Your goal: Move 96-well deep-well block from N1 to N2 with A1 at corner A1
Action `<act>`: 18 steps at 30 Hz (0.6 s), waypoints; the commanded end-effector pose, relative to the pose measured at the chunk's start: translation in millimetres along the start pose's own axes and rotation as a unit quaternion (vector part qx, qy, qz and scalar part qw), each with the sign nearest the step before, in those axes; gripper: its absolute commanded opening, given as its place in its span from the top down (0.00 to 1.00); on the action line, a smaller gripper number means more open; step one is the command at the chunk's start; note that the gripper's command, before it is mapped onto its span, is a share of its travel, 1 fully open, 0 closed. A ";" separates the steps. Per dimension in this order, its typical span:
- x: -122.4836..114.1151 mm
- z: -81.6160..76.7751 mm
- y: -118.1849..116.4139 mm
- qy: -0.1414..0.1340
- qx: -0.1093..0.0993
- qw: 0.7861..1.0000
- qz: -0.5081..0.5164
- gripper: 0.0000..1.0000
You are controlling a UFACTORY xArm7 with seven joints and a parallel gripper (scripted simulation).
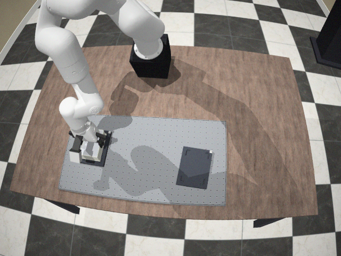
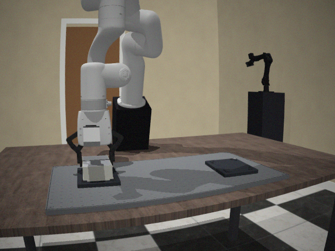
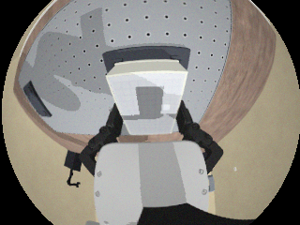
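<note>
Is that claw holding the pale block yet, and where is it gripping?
Nothing is held. The gripper is wide open, its fingers straddling the deep-well block on its nest without clamping it.

One deep-well block (image 2: pixel 97 170), two plate nests (image 2: pixel 98 183) (image 2: pixel 231 167), one perforated base plate (image 2: pixel 167 189), one table (image 2: pixel 189 207), one gripper (image 2: pixel 95 159).

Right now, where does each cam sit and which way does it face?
Top: overhead, facing down on the table; shows the arm and its base.
Exterior: across the table from the base, level; shows the whole arm and the open gripper straddling the block.
Wrist: on the gripper body, facing down; shows fingers beside the block.
All share the block on N1; top and exterior share N2.
</note>
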State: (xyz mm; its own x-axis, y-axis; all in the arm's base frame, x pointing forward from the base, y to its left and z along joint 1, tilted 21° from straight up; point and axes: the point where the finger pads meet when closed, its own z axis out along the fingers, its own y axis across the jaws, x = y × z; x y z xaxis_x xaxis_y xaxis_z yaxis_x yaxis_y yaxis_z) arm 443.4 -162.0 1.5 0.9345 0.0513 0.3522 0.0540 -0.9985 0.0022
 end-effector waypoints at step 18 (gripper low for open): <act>1.0 11.3 0.7 0.001 -0.001 1.000 0.000 0.00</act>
State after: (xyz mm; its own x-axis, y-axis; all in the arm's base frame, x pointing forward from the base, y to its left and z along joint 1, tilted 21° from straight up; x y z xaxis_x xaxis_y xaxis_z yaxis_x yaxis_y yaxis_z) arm 446.4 -161.8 -6.7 0.9346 0.0513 0.3520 0.0541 -0.9985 0.0019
